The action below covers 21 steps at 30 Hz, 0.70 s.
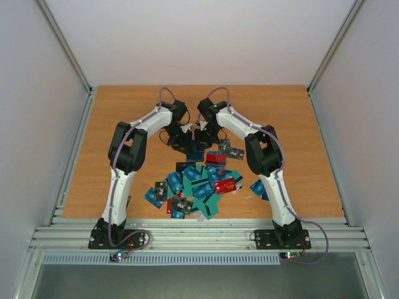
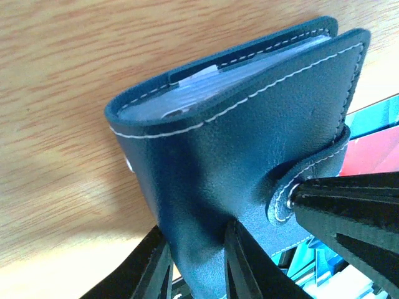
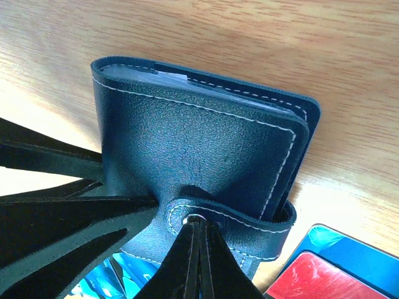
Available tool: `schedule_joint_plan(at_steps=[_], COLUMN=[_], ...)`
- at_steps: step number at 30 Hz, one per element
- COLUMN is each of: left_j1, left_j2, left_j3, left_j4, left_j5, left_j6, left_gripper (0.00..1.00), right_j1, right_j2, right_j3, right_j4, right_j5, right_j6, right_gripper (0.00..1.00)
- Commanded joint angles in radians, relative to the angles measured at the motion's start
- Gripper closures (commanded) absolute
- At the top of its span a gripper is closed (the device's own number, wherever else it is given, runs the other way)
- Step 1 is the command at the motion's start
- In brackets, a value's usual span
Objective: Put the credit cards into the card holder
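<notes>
Opening step: left claw (image 2: 196, 258) pinches card holder (image 2: 249, 143) at left edge; right claw (image 3: 194, 229) clamped on its snap tab (image 3: 249, 218). Next: peel tab free.

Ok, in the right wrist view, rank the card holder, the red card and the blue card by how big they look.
1. card holder: by far the largest, though nearest the camera.
2-3. blue card and red card: small parts cut by the frame edge, alike in size; not ranked.
</notes>
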Motion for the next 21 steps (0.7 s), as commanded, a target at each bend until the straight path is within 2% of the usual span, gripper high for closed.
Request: schedule_joint_plan(at_steps=[1,11,21], left_j1=[-0.015,-0.015,-0.015], left_j2=[0.072,0.076,0.075], left_j3=[0.017,0.023,0.023], left_j4=[-0.024,-0.018,-0.007], left_j5=[-0.044,-0.039,-0.02], left_j6=[0.007,0.004,0.0], left_gripper=[0.76,0.76,0.76], right_j1=[0.049,0.087,0.136], right_j2=[0.079,0.155,0.298], right_j3=[0.048,0.117,0.318], right_j4=[-0.026,-0.124,-0.298], right_j5=[0.022,0.106,0.277], right_j6=[0.0,0.012,0.071], right_gripper=[0.99,0.99,0.99])
